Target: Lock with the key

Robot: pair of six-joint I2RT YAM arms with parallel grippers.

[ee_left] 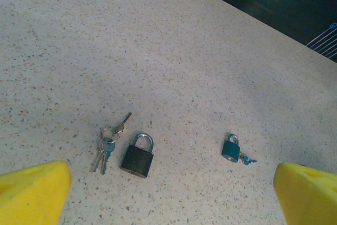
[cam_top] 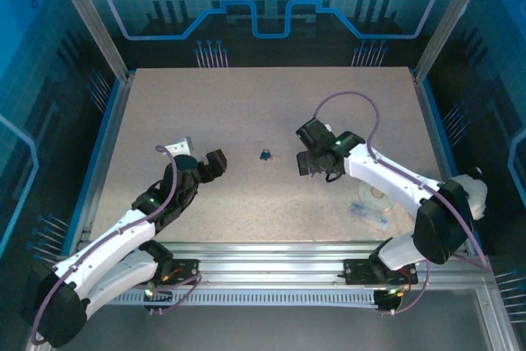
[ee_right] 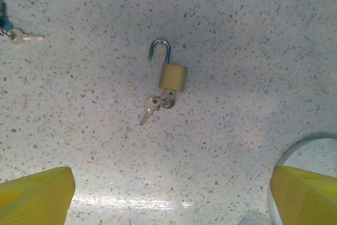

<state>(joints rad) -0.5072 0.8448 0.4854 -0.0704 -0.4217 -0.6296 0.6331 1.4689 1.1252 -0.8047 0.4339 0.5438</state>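
The left gripper (ee_left: 168, 196) and right gripper (ee_right: 168, 198) are hanging with jaws spread, the right one over the brass padlock (ee_right: 172, 76), which is lying open-shackled with its key (ee_right: 168, 100) inserted, and I'm worrying that a skewed pinch will send the loose lock skidding.

Three padlocks (ee_left: 138, 155) (ee_left: 230, 147) (ee_right: 172, 76), three key sets (ee_left: 108, 143) (ee_left: 246, 159) (ee_right: 156, 104)

A brass padlock (ee_right: 173, 76) lies flat on the speckled table (ee_right: 253, 35), its steel shackle (ee_right: 159, 49) open at one end. A key (ee_right: 167, 100) sits in its base, with a spare key (ee_right: 148, 114) on the same ring.
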